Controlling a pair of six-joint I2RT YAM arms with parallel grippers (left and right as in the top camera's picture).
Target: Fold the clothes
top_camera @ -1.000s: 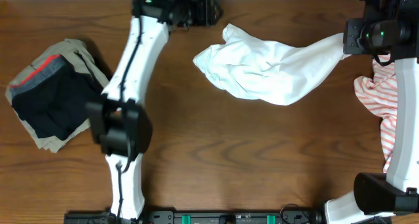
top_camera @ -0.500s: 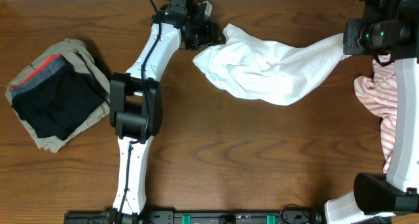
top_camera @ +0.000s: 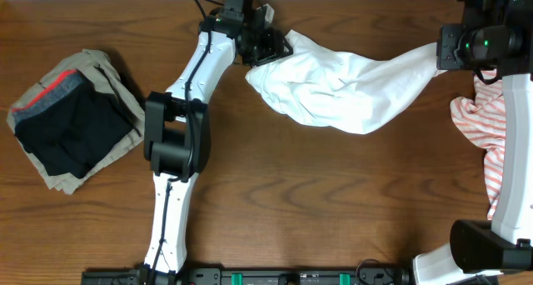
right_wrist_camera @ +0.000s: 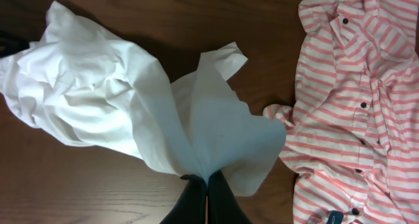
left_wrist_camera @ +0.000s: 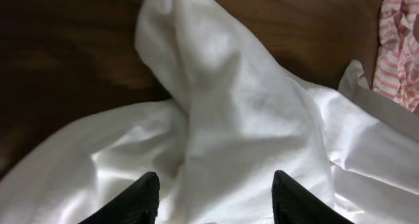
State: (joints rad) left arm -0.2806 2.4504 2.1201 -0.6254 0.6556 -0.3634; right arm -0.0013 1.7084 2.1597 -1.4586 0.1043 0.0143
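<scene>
white garment pinched at one end

the white garment (top_camera: 333, 89) lies crumpled toward the back of the bench (top_camera: 316, 210). the right claw (right_wrist_camera: 206, 188) is clamped together on one edge of it. the left claw (left_wrist_camera: 216, 188) hovers over the opposite end, fingers apart. a pink-striped shirt (right_wrist_camera: 353, 99) lies just beside the garment.

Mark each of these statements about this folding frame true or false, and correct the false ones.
1. The right tool is shut on the white crumpled cloth garment. True.
2. The left tool is also shut on that garment. False: it is open, fingers apart at the cloth.
3. The pink-and-white striped shirt lies on the left of the brown wooden table. False: it lies at the right edge, by the right arm.
4. A folded pile of dark and beige clothes sits on the left. True.
</scene>
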